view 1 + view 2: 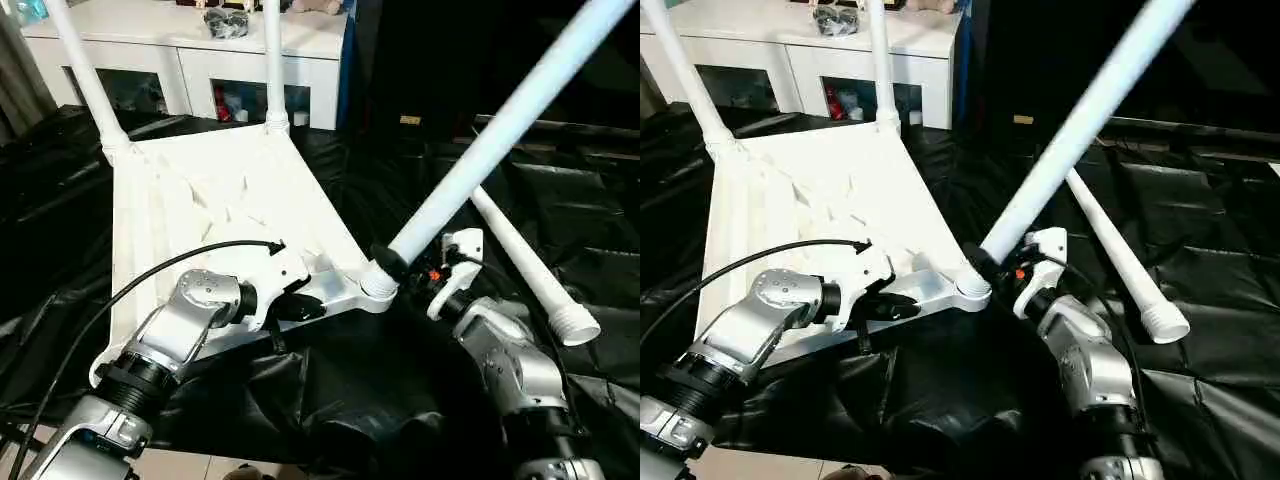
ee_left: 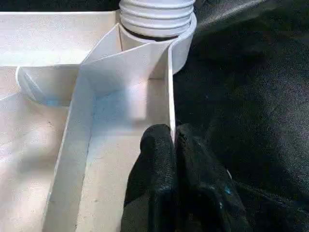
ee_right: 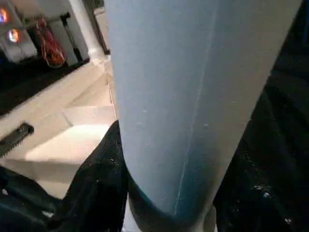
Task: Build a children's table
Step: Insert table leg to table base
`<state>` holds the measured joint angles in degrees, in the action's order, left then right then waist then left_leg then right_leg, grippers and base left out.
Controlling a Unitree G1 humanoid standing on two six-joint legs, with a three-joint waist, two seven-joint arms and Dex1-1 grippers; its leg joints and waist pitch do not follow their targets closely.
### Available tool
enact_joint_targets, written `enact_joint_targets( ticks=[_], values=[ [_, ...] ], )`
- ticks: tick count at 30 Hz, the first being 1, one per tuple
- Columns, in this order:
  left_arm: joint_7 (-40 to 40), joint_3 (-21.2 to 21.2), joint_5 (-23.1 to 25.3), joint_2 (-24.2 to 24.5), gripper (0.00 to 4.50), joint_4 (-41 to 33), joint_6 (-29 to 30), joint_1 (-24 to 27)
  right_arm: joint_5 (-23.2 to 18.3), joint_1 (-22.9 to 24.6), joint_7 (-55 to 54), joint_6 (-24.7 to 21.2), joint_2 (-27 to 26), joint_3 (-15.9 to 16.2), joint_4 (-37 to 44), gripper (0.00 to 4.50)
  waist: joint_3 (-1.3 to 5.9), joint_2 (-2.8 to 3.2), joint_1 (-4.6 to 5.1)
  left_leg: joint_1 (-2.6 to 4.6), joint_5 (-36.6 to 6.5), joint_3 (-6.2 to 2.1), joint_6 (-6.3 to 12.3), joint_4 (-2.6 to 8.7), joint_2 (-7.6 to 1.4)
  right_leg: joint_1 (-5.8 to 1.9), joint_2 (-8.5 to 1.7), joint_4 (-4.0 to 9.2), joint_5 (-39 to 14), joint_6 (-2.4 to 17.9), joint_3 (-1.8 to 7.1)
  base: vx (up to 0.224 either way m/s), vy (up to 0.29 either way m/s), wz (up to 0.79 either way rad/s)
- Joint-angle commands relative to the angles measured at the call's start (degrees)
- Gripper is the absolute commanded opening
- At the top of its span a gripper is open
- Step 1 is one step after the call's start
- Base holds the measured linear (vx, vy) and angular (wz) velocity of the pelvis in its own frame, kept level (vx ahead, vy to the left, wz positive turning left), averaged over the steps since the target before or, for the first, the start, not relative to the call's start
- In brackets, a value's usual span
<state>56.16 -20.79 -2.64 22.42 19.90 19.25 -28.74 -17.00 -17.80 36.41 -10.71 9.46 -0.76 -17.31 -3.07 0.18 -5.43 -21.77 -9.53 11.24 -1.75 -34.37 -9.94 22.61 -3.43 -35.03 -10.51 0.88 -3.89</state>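
Item: children's table, part-assembled.

Table top (image 1: pixel 215 200): white plastic, lying underside up on black sheeting (image 1: pixel 560 200), ribs showing. Our left gripper (image 2: pixel 173 145) is pinched tight on the thin near rim wall, one black finger (image 2: pixel 154 159) to each side of it, just short of the corner socket (image 1: pixel 378 285).

Held leg (image 1: pixel 500 130): a long white tube, its lower end seated at that same socket, leaning up and over toward our right gripper's side. We grasp it close above the socket, black fingers around the tube (the wrist view looks at the side of its shaft).

Fitted legs: two (image 1: pixel 85 80) (image 1: pixel 273 60), upright in the far corners, well beyond both hands.

Loose leg (image 1: pixel 530 270): lying on the sheeting just outside our right gripper, threaded end nearest us.

Background: white cabinet (image 1: pixel 190 45) behind the table.
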Motion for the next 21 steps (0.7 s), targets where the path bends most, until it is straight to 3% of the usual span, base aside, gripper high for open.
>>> enact_joint_targets(
  ticks=[1, 5, 11, 14, 17, 19, 20, 21],
  values=[
    [0.03, -0.34, 1.41, 0.8, 0.0, 0.69, -0.12, -1.03, 4.77, 1.31, -1.18, -1.66, 1.48, 3.02, -1.15, 1.89, 3.03, 0.65, 0.05, 2.04, -24.17, -2.73, -2.92, 5.0, -3.53, -1.04, -5.75, 6.22, -28.21, 6.82, 3.03, 0.0, 0.0, 0.0],
    [0.05, -0.4, 1.56, 0.65, 0.0, 0.65, -0.15, -0.8, 6.55, 0.5, -1.52, -2.05, 2.0, 5.4, -0.89, 1.89, 2.78, 0.31, 0.27, 2.25, -25.57, -2.87, -2.64, 4.83, -3.39, -0.78, -5.98, 6.81, -32.94, 5.58, 2.93, 0.0, 0.0, 0.0],
    [0.31, -0.5, 1.28, 0.5, 0.0, -0.17, 0.13, -0.17, 7.74, -0.7, 0.0, -3.56, 2.53, 7.67, -1.45, 1.89, 2.26, 0.37, 0.9, 3.53, -31.0, -3.35, -3.19, 4.59, -3.13, -0.1, -6.01, 8.39, -40.84, 2.68, 2.03, 0.0, 0.0, 0.0],
    [0.72, -0.63, 1.17, 0.57, 0.0, -0.47, 0.03, -0.04, 8.06, -1.15, 0.68, -3.49, 2.73, 8.28, -2.04, 1.89, 2.63, 0.71, 1.01, 3.0, -30.97, -3.72, -3.53, 5.68, -3.66, -1.11, -5.95, 7.84, -35.04, 3.69, 1.93, 0.0, 0.0, 0.0],
    [2.27, -1.03, 0.87, 1.0, 0.0, -1.09, -0.66, 0.15, 8.02, -2.6, 4.58, -3.29, 3.52, 9.8, -4.46, 1.89, 2.69, 0.84, 1.02, 2.86, -31.09, -3.71, -3.83, 5.99, -3.78, -1.43, -5.97, 7.38, -29.57, 5.86, 2.0, 0.0, 0.0, 0.0],
    [3.69, -1.39, 0.65, 1.46, 0.0, -1.57, -1.22, 0.21, 8.09, -3.7, 7.65, -2.78, 4.26, 10.63, -6.75, 1.89, 2.7, 0.71, 1.02, 2.92, -30.82, -3.53, -3.63, 5.88, -3.68, -1.39, -6.11, 7.27, -28.9, 6.69, 2.15, 0.0, 0.0, 0.0],
    [5.01, -1.72, 0.43, 1.87, 0.0, -2.08, -2.29, 0.33, 8.15, -4.4, 9.72, -2.43, 4.84, 11.17, -8.12, 1.89, 2.76, 0.27, 0.96, 2.68, -29.2, -3.42, -3.11, 5.78, -3.65, -1.67, -6.33, 7.2, -28.83, 7.03, 2.27, 0.0, 0.0, 0.0],
    [6.06, -1.94, 0.16, 2.15, 0.0, -2.58, -2.99, 0.42, 8.0, -4.81, 11.26, -2.34, 5.27, 11.45, -8.84, 1.89, 2.68, 0.47, 0.75, 2.83, -28.1, -3.24, -2.79, 5.64, -3.68, -1.47, -6.44, 7.34, -29.09, 7.17, 2.48, 0.0, 0.0, 0.0]
  ],
)
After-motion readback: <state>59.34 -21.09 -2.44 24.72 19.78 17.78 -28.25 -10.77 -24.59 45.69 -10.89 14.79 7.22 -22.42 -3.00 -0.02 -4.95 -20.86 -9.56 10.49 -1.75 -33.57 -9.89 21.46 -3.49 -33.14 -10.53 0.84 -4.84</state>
